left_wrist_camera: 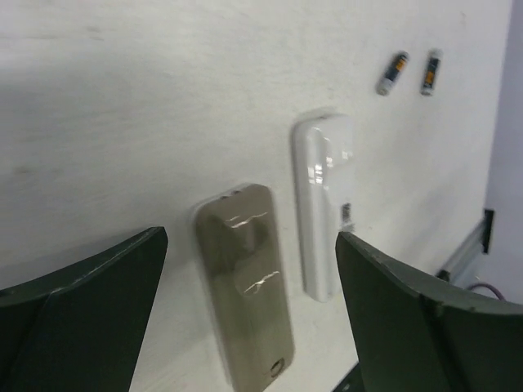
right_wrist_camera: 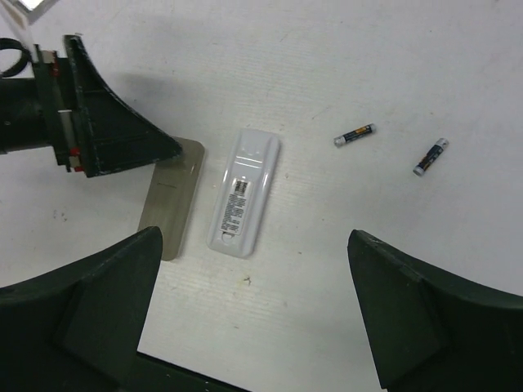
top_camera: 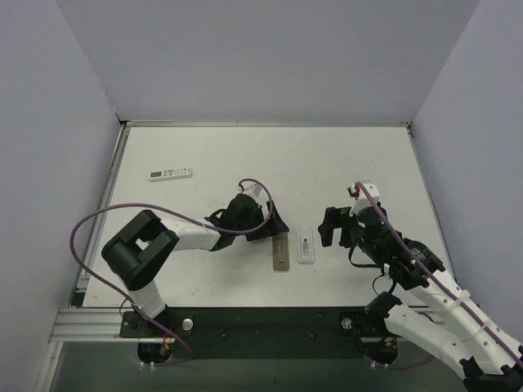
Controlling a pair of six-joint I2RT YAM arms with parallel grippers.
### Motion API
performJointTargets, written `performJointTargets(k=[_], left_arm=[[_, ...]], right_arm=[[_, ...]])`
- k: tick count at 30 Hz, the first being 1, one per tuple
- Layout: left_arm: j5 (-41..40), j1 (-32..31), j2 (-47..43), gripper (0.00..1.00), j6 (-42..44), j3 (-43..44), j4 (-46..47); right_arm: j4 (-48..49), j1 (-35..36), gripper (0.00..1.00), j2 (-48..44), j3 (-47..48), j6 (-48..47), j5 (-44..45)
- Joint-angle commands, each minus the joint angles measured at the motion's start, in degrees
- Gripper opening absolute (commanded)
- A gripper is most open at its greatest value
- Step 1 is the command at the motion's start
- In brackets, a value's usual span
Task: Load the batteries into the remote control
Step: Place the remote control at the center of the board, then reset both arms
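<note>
The small white remote control point(right_wrist_camera: 243, 192) lies flat with a label sticker facing up. Its grey-beige back piece point(right_wrist_camera: 172, 200) lies beside it, apart from it. Both also show in the top view, the remote point(top_camera: 306, 243) and the back piece point(top_camera: 281, 255). Two batteries point(right_wrist_camera: 356, 135) point(right_wrist_camera: 431, 156) lie loose to the right of the remote; the left wrist view shows them far off point(left_wrist_camera: 392, 72). My left gripper point(left_wrist_camera: 252, 238) is open, hovering over the back piece point(left_wrist_camera: 245, 286). My right gripper point(right_wrist_camera: 253, 238) is open and empty above the table just right of the remote.
A longer white remote with a display point(top_camera: 170, 173) lies at the far left of the table. The black front rail point(top_camera: 270, 322) runs along the near edge. My left gripper's finger point(right_wrist_camera: 106, 131) shows in the right wrist view next to the back piece.
</note>
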Motion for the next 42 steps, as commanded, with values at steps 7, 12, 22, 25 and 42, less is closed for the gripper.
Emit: performJointTargets(k=[7, 12, 22, 25, 42], left_arm=[[-23.8, 13.1, -22.0, 0.97, 10.2, -6.5, -32.2], [-32.2, 18.3, -41.7, 0.97, 15.2, -5.5, -44.1], [-46.4, 18.5, -78.3, 0.97, 26.3, 3.2, -55.2], [-47.4, 18.5, -86.3, 0.97, 28.5, 4.2, -54.4], [-50.2, 18.5, -100.5, 0.97, 31.7, 4.1, -51.4]], right_arm=[[-5.3, -1.1, 0.94, -6.5, 0.0, -3.5, 20.9], [-6.5, -1.5, 0.96, -12.7, 0.8, -4.3, 31.1], [-5.2, -1.5, 0.99, -24.0, 2.1, -6.9, 40.4], [-4.3, -1.5, 0.99, -26.8, 2.5, -8.4, 42.1], [-1.7, -1.5, 0.99, -30.0, 4.3, -12.3, 42.5]])
